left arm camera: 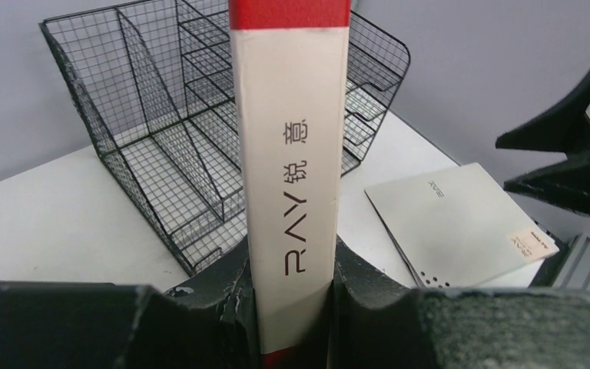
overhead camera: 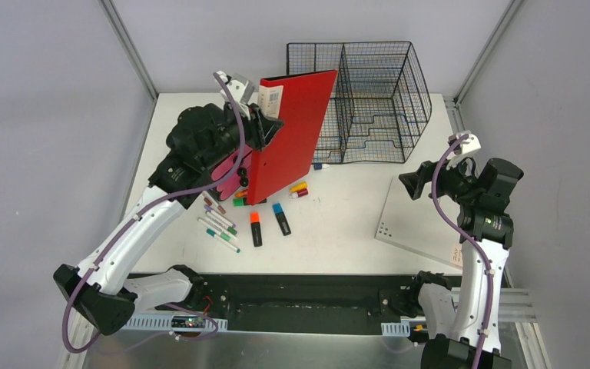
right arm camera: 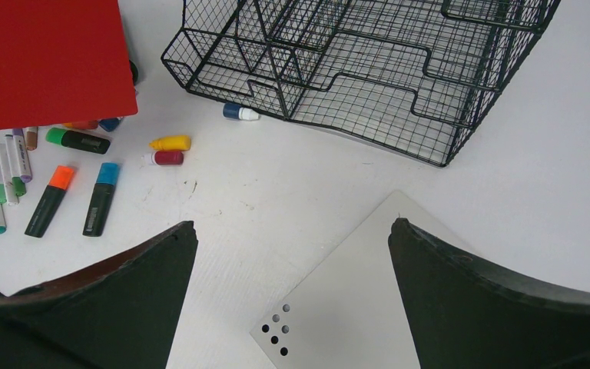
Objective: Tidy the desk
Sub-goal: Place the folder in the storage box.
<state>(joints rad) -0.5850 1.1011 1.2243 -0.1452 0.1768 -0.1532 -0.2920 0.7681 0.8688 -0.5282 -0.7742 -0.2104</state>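
Left gripper [left arm camera: 292,277] clamped on spine of red binder [overhead camera: 292,134], held near-upright over desk [overhead camera: 346,223], beside wire rack [overhead camera: 369,92]. Binder looks stiff, smooth, maybe top-heavy; spine grip suits. Markers [overhead camera: 255,228] lie below. Right gripper [right arm camera: 292,254] wide open, empty, above grey notebook [right arm camera: 353,300].

The left end effector [left arm camera: 292,284] is clamped on the spine of a red binder [left arm camera: 288,115], one black finger [left arm camera: 215,296] pressed to each side of its white label, which reads "RAY". The binder stands upright. Behind it a black wire-mesh rack [left arm camera: 161,138] sits on the white worktop [left arm camera: 54,207]. To the right lies a grey pad [left arm camera: 461,219] with punched holes, and beyond it the right end effector [left arm camera: 507,163] hangs with its fingers spread.
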